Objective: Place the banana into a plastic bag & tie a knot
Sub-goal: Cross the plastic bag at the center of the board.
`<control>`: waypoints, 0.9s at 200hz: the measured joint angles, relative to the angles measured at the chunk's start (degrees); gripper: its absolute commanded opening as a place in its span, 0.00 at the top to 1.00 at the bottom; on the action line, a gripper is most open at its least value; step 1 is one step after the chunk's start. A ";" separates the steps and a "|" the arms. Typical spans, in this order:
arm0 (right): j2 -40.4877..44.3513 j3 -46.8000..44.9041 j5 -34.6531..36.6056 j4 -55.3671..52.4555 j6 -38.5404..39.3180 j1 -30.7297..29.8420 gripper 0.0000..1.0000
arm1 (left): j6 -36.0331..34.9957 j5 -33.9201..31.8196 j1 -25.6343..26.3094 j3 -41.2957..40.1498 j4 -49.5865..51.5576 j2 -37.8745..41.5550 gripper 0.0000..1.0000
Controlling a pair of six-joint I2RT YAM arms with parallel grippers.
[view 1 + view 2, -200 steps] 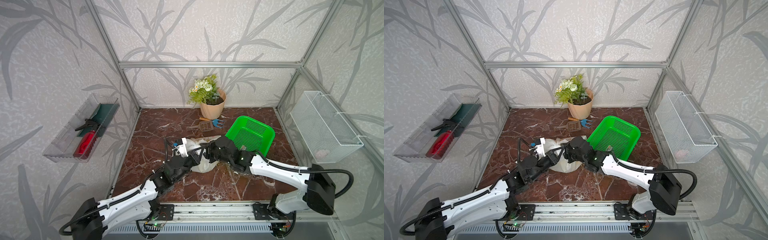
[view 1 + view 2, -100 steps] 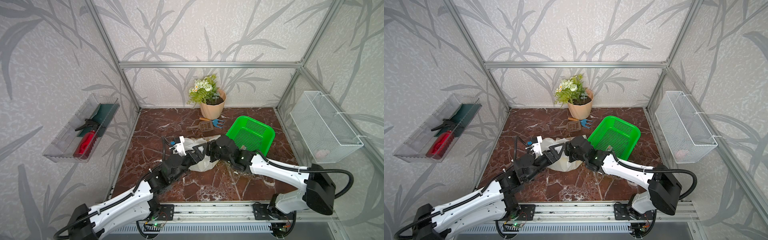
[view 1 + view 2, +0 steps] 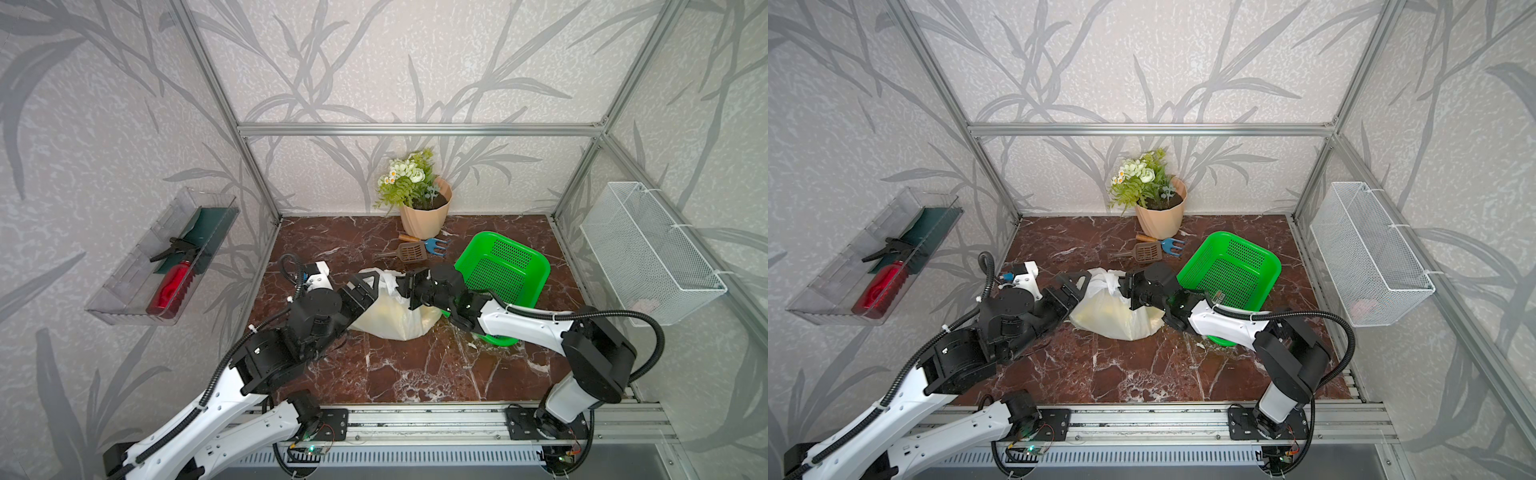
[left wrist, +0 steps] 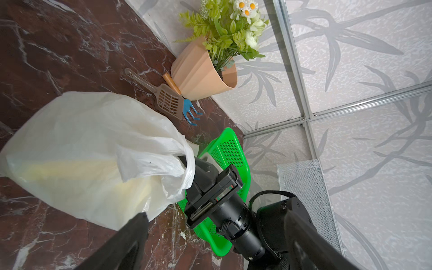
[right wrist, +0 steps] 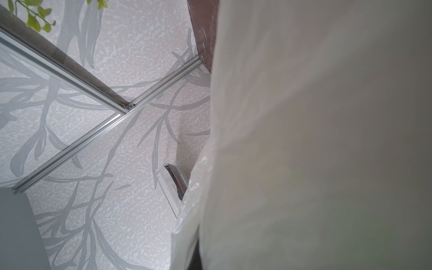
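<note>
Right gripper (image 3: 405,286) clamps tight on the plastic bag (image 3: 395,318), at its 1 o'clock. Left gripper (image 3: 372,286) gapes empty at 10 o'clock.

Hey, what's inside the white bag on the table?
A long pale yellow shape shows through the bag, probably the banana. The film blurs its outline, so nothing more can be made out.

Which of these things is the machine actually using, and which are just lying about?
In the job: plastic bag, banana showing yellow through it, right pincer shut on the bag's top, left pincer open beside it.
Lying about: green basket, flower pot, brown scoop, blue rake, red spray bottle, wire basket.
</note>
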State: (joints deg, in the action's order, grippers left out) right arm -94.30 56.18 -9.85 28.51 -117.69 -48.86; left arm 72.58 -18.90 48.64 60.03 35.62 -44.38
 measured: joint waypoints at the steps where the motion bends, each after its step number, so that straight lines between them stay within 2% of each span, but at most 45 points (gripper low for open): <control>1: 0.00 0.00 -0.15 0.00 0.11 0.02 1.00 | 0.02 0.00 -0.07 0.11 0.13 -0.09 0.15; 24: 0.31 0.15 -4.72 -0.39 4.87 0.50 1.00 | 0.04 0.55 -2.69 3.10 2.82 -3.17 0.17; 52: 3.61 0.00 -8.46 -5.90 11.19 1.31 1.00 | 0.00 4.11 -8.66 5.70 3.76 -8.35 0.17; 80: 8.72 0.22 -11.19 -12.50 19.28 3.89 1.00 | -0.92 7.93 -11.04 7.26 3.63 -13.94 0.26; 113: 9.16 4.26 -14.05 -19.96 28.74 5.84 1.00 | -1.36 12.85 -11.23 7.39 2.47 -19.45 0.17; 126: 9.16 5.03 -14.91 -21.07 31.30 5.90 1.00 | -1.27 14.05 -11.28 7.39 1.60 -21.00 0.17; 140: 9.05 5.05 -15.78 -21.09 33.00 5.97 1.00 | -0.85 15.21 -11.32 7.54 1.29 -22.12 0.22; 164: 7.39 5.05 -17.92 -18.27 34.21 6.10 1.00 | 0.83 17.29 -11.32 7.41 1.44 -22.73 0.44; 180: 5.68 5.05 -19.47 -15.65 34.64 6.23 1.00 | 2.56 17.86 -11.32 5.90 1.25 -21.75 0.49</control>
State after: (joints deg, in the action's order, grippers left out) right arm -88.62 61.23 -29.32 12.86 -83.05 -42.63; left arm 75.13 -1.04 37.32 65.93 36.86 -66.13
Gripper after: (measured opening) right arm 0.046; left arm 0.533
